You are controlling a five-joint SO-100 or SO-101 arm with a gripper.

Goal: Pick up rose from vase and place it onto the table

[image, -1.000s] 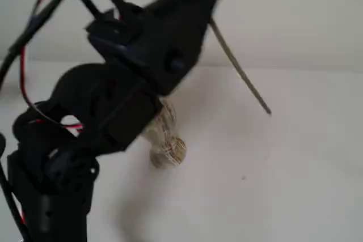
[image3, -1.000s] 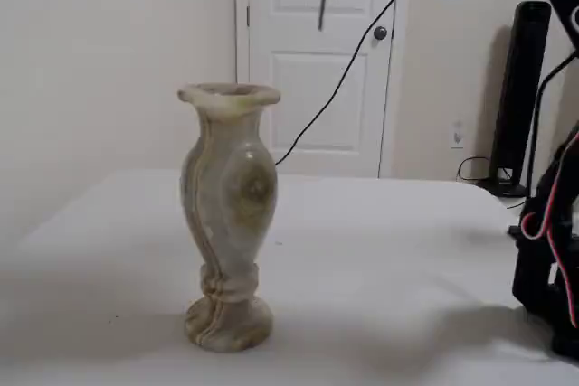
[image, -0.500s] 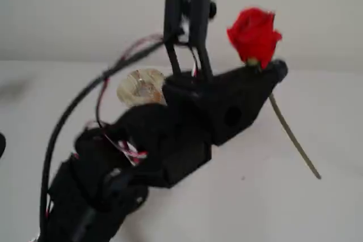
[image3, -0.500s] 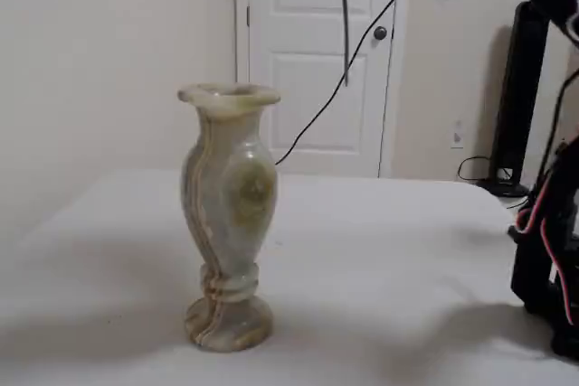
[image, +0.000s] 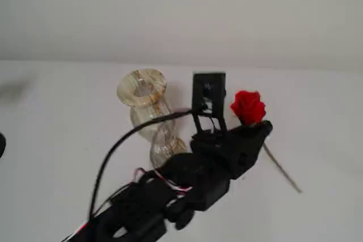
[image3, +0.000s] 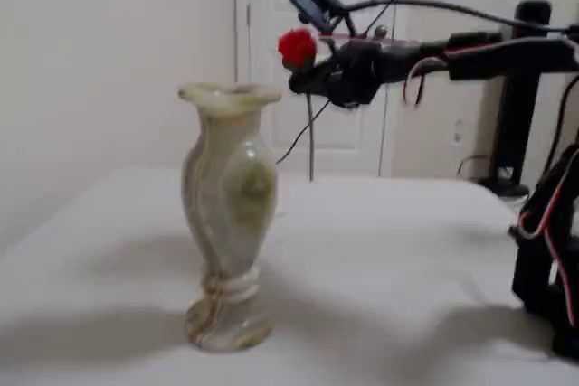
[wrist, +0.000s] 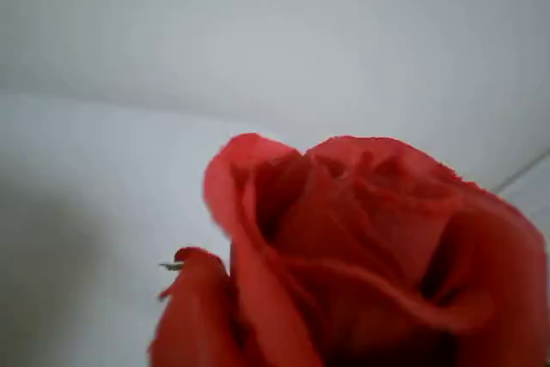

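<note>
The red rose [image: 248, 106] is out of the vase and held in the air. My gripper [image: 256, 130] is shut on its stem just under the bud, to the right of the vase [image: 148, 106] in a fixed view. The thin stem [image: 282, 169] hangs free below the jaws. In another fixed view the rose [image3: 296, 46] is above the vase's rim, behind and right of the marbled vase [image3: 228, 214], which stands upright on the white table [image3: 407, 268]. The gripper [image3: 310, 80] is well above the table. The bud [wrist: 361, 255] fills the lower wrist view; the fingers are not seen there.
The arm's black body and cable [image: 113, 151] cross in front of the vase's foot in a fixed view. A black stand with wires [image3: 543, 250] is at the table's right edge. A door and wall lie behind.
</note>
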